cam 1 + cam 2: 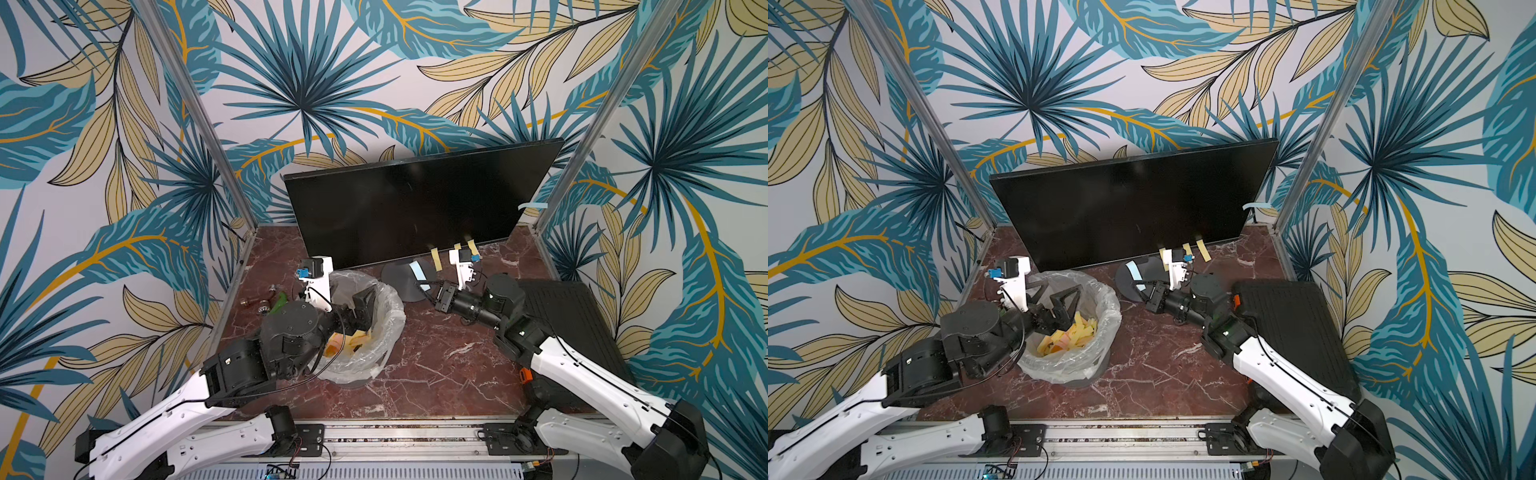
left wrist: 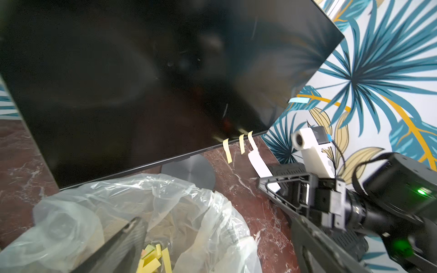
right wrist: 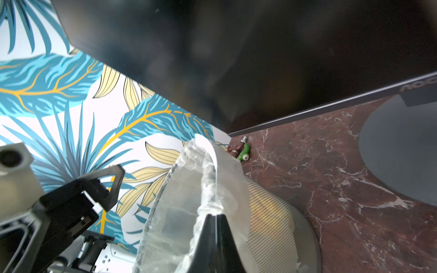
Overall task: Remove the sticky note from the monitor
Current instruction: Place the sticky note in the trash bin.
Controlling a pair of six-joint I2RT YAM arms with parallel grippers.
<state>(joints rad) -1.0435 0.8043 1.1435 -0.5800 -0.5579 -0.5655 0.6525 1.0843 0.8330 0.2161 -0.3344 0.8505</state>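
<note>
Over the monitor's grey foot: right gripper (image 1: 422,286) clenched on a pale sticky note (image 1: 417,271), seemingly free of the monitor (image 1: 415,199).
Note's long axis: fingertips toward the screen's lower edge.
Bin (image 1: 395,307): near, on the gripper's left.
Left gripper (image 1: 1054,297): released, above the bin.
Lower edge: yellow strips (image 1: 435,257) stuck.

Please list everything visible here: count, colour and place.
monitor: one, black, table's back, grey foot
yellow sticky notes: three, yellow, monitor's lower edge
blue sticky note: one, light blue, monitor's right edge
held sticky note: one, pale blue, in right pincer
bin: one, clear liner, left of centre, yellow notes inside
case: one, black, table's right side
small parts: several, green and metal, table's left edge
table: one, red-brown marble
left pincer: open, black, above bin
right pincer: black, shut on that note
</note>
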